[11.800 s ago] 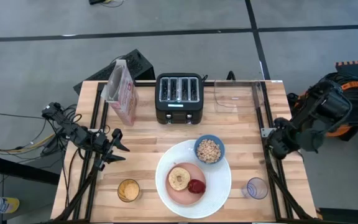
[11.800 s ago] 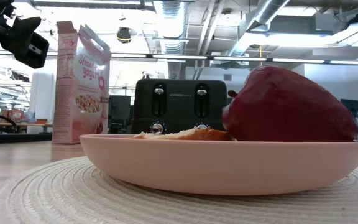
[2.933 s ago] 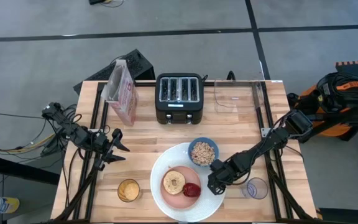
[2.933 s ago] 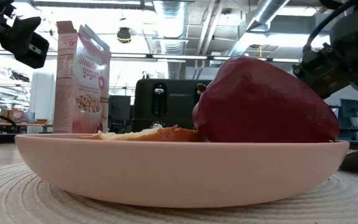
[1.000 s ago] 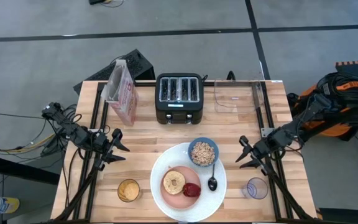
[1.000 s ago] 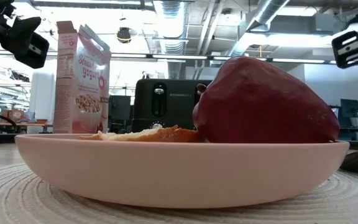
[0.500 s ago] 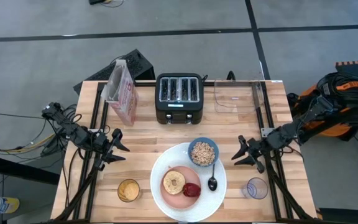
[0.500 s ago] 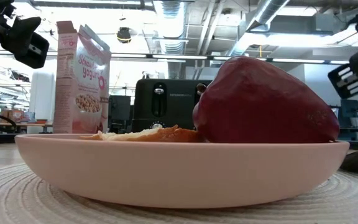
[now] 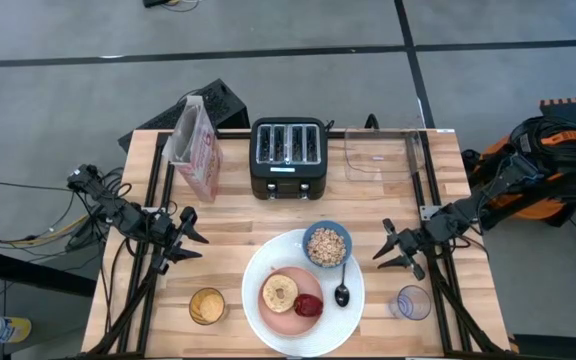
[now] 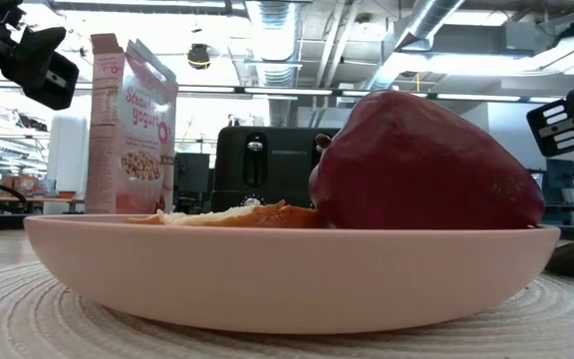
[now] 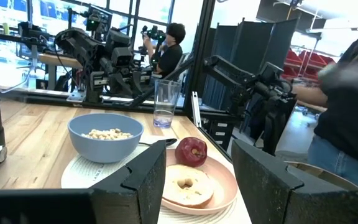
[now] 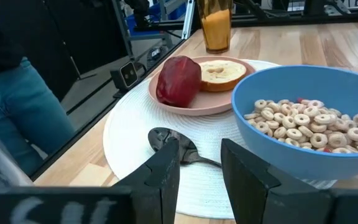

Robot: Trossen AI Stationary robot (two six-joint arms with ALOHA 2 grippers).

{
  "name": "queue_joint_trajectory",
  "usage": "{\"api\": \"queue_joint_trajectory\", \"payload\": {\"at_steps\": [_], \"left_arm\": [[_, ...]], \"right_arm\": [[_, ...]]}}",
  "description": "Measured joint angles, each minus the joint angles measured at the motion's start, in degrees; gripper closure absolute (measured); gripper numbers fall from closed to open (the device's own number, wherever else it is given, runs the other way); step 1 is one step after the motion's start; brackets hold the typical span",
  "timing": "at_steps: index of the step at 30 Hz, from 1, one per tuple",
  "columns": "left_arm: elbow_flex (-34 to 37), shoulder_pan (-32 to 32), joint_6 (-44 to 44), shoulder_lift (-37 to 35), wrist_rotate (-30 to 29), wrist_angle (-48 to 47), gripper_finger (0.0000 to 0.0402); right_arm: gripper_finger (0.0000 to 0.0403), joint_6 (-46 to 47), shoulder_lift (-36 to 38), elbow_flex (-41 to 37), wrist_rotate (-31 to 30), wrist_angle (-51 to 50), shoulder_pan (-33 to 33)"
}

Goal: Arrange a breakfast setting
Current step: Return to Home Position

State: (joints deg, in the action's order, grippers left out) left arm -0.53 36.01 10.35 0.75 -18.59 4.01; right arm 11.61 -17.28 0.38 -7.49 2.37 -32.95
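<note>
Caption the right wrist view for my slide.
Open right gripper faces the spoon, blue bowl and pink plate holding apple, bagel.

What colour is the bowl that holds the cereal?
The bowl is blue, a plain light blue without pattern. It shows best in the right wrist view.

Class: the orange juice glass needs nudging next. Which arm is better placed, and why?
Left. The left gripper hovers open on the juice glass's side; the right gripper is beyond the white mat and would likely have to reach across it.

Grey floor (image 9: 268, 40), exposed ceiling ducts (image 10: 267, 25), bright windows (image 11: 42, 12), wooden table (image 9: 238, 215)
</note>
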Motion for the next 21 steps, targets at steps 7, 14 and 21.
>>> {"api": "queue_joint_trajectory", "payload": {"at_steps": [7, 14, 21], "left_arm": [[0.00, 0.02, -0.02, 0.01, 0.00, 0.00, 0.0233], [0.02, -0.01, -0.02, 0.00, -0.01, 0.02, 0.0233], [0.04, -0.21, -0.02, -0.04, 0.63, 0.09, 0.0233]], "right_arm": [[0.0264, -0.06, 0.00, -0.02, 0.00, -0.09, 0.00], [0.0264, -0.05, 2.82, -0.02, 0.06, -0.25, 0.66], [0.0264, -0.06, 8.04, -0.04, 0.02, -0.22, 6.29]]}}
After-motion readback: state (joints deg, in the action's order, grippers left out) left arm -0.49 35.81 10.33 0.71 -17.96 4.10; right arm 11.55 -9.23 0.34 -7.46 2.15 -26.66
